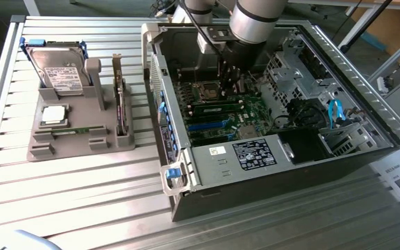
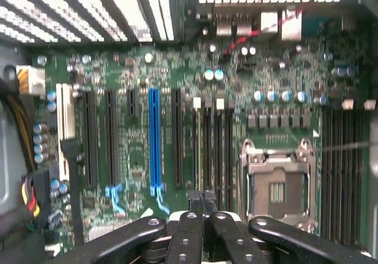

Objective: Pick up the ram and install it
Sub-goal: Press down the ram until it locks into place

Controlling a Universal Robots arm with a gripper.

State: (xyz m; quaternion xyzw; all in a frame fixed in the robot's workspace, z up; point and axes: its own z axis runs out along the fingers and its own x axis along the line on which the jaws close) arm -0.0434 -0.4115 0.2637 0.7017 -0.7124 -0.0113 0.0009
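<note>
Pincer (image 2: 202, 208) fully closed, nothing visibly gripped, over motherboard (image 2: 136, 152). RAM stick (image 1: 217, 109) seated in slot, 6 o'clock of CPU socket (image 1: 208, 90). Press evenly, vertically, until latches lock.

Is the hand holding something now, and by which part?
Nothing seems held: the hand is shut, fingertips together, above the motherboard.

The arm w/ gripper (image 1: 229, 78) reaches into the open PC case (image 1: 339, 156), over the motherboard (image 1: 235, 112). A ram (image 1: 217, 108) sits in its slot. On the exterior view's left, a grey holder (image 1: 75, 140) carries a hard drive (image 1: 60, 73).
</note>
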